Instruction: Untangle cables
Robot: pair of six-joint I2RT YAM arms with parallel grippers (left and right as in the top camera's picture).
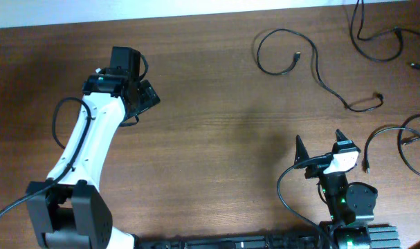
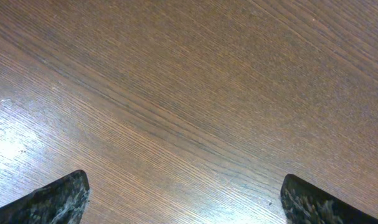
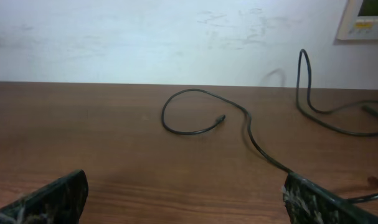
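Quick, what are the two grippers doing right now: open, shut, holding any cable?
Left gripper: jaws open, holding nothing.
Right gripper: jaws open, holding nothing.

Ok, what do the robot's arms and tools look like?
The left arm is a white link between black joints, with a black cable along it and a black box at the wrist; the left tool is black. The right arm looks mostly black, with a green light and a looping black cable; the right tool has a white body and pointed black fingers, speckled grey up close.
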